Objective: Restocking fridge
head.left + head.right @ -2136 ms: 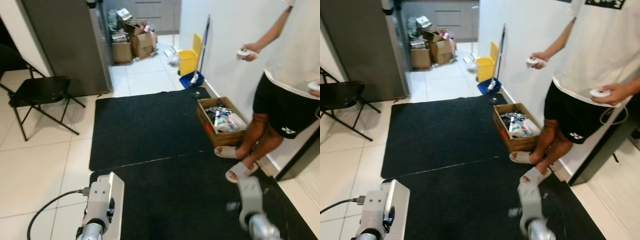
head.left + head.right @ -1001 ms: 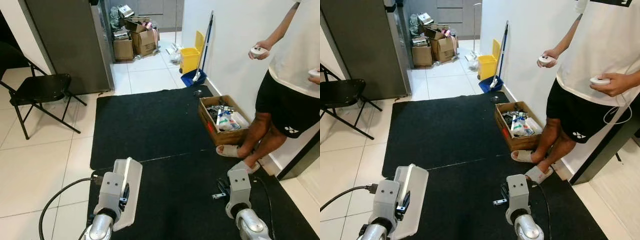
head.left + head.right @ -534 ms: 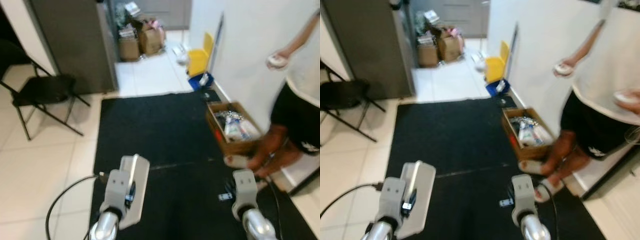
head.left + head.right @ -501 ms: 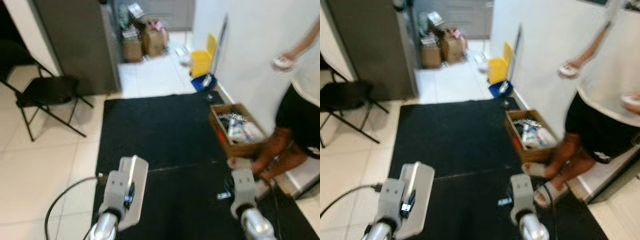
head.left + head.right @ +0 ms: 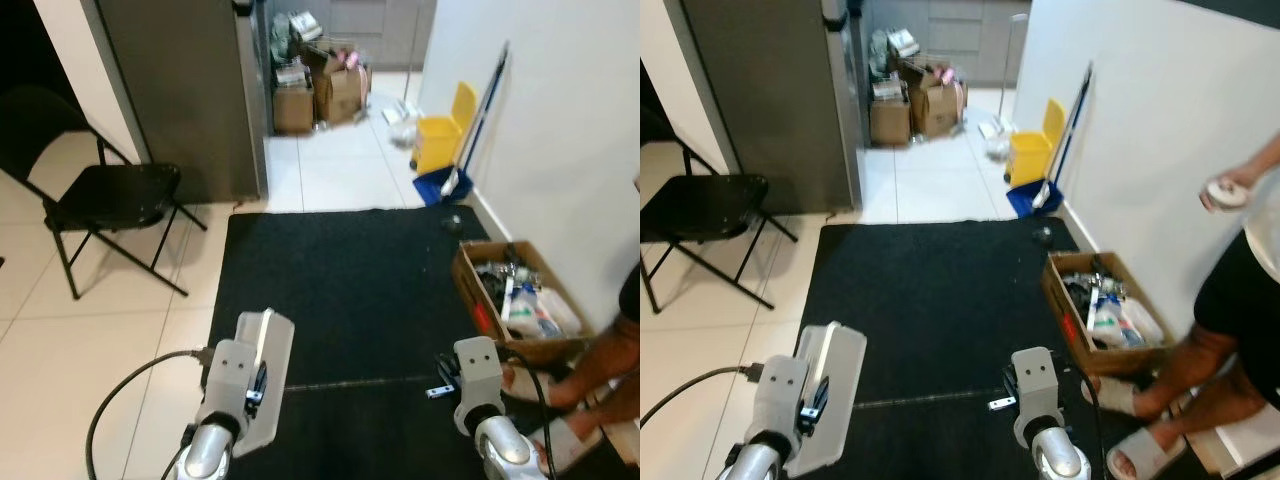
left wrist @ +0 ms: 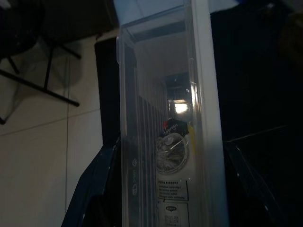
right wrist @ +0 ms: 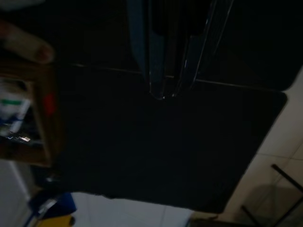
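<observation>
My left gripper [image 6: 168, 153] is shut on a tall clear plastic fridge bin [image 6: 163, 109], one dark finger on each side wall; a labelled item lies inside. In the left eye view the bin [image 5: 264, 378] rides upright beside the left wrist, low over the black mat [image 5: 340, 265]. The grey fridge [image 5: 185, 95] stands closed at the far left. A cardboard box of groceries [image 5: 512, 295] sits on the mat by the right wall. My right gripper [image 7: 163, 87] hangs shut and empty above the mat.
A person's legs in sandals [image 5: 590, 375] stand at the right, beside the box. A black folding chair [image 5: 110, 195] is on the tiles at the left. Stacked cardboard boxes [image 5: 320, 95], a yellow bin [image 5: 440, 145] and a broom lie beyond the mat.
The view has swung left and forward: the fridge looks bigger, and the person has slid to the right edge. Both arms were already in view and have risen a little.
</observation>
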### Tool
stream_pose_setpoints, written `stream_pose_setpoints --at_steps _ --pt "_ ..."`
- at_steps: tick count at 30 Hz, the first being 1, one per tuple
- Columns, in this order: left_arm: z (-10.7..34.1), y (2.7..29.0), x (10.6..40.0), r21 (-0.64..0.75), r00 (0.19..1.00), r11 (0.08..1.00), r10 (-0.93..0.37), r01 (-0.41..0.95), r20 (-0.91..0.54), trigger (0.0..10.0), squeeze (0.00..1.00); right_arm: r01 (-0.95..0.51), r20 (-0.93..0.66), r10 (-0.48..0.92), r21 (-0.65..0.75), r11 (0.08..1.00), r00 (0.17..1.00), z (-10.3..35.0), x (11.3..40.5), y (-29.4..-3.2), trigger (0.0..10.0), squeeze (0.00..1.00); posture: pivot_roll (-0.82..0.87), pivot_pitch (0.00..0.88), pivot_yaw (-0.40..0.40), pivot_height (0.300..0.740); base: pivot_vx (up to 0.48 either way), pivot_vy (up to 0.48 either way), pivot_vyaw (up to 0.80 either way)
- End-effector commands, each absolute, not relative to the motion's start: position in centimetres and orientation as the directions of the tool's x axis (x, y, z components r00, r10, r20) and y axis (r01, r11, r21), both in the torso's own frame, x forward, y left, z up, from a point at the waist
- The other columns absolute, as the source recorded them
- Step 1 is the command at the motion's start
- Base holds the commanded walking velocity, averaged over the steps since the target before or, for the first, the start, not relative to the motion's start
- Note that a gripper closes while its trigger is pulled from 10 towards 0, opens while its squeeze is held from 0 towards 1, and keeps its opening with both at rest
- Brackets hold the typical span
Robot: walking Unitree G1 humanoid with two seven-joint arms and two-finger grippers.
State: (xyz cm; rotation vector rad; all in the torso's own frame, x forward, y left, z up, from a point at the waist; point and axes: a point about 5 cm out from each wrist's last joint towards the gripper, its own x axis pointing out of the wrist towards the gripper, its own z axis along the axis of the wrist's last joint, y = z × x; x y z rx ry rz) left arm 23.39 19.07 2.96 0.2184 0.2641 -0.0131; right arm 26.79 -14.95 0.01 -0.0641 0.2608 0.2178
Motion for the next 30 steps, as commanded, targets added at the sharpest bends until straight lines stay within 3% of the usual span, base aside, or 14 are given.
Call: stream_pose_setpoints --at_steps 1,20,30 --pt "3.21 18.59 23.61 0.213 0.97 0.975 -0.006 0.059 -0.243 10.0 0.0 -0.2 -0.292 0.179 -0.042 0.979 0.939 -0.5 26.29 -15.83 10.0 0.0 -0.04 0.066 -0.036 0.74 0.48 0.0 0.0" --pt "3.23 18.21 23.87 0.212 0.971 0.974 -0.021 0.073 -0.24 10.0 0.0 -0.187 -0.305 0.169 -0.031 0.982 0.937 -0.8 25.94 -16.12 10.0 0.0 -0.05 0.064 -0.037 0.74 0.48 0.0 0.0" --pt "3.23 18.14 23.92 0.212 0.97 0.974 -0.025 0.077 -0.24 10.0 0.0 -0.185 -0.304 0.168 -0.028 0.982 0.938 -0.8 25.93 -16.08 10.0 0.0 -0.05 0.065 -0.035 0.74 0.48 0.0 -0.54"
